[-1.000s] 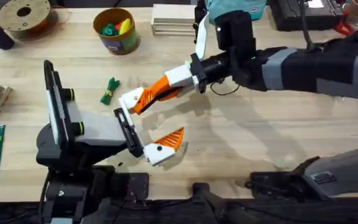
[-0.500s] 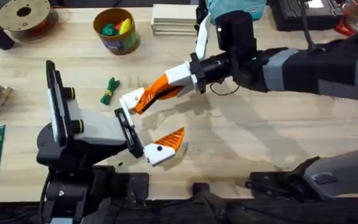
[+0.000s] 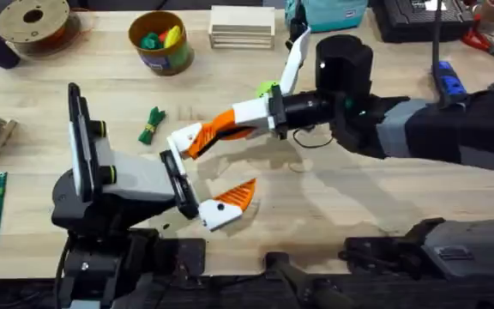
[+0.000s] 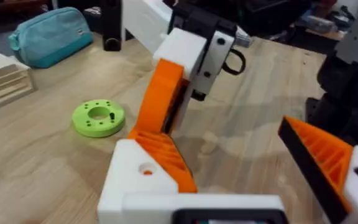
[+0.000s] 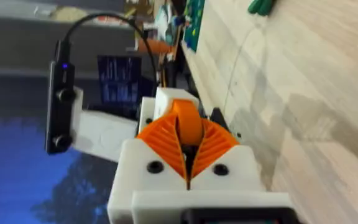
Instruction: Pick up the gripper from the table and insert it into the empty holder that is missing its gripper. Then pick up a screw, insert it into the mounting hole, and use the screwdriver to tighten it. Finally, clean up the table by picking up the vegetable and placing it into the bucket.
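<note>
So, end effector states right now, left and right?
Left end effector: open, holding nothing.
Right end effector: shut on the gripper, at the holder.

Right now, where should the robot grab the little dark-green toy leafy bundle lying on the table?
Probably around its tan-banded middle, coming straight down from above. The dark-green toy leafy bundle lies flat on the wooden table, long and thin, with bare wood on both sides, so closing across its narrow width looks easiest.
</note>
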You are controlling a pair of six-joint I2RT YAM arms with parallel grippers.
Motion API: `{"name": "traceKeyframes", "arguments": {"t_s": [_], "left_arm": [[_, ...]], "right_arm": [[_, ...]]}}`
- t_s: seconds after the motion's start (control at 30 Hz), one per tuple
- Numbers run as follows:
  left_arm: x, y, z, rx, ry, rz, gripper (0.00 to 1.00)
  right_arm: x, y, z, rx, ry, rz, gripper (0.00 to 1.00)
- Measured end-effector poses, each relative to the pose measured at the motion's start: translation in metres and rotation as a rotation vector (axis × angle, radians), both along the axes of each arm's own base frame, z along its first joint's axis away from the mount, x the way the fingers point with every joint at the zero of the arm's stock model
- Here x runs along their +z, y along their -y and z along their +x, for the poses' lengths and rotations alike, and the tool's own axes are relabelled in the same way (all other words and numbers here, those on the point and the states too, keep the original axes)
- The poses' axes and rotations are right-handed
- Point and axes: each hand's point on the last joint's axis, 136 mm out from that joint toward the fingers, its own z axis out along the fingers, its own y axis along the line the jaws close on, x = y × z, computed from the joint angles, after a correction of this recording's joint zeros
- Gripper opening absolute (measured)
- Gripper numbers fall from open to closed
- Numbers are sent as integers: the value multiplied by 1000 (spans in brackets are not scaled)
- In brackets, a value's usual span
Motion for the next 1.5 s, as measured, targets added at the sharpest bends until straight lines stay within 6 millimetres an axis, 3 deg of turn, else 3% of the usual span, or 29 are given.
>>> {"name": "traceKeyframes", "arguments": {"t_s": [0.2,0.63,1.5], "left_arm": [[0,-5,8,51,-18,-5,985],[-1,-5,9,53,-22,-5,987],[0,-7,12,74,-4,3,986]], "right_arm": [[0,-11,6,-91,3,-28,6],[-1,-11,7,-101,-2,-31,6],[5,-9,-6,-81,98,-25,6]]}}
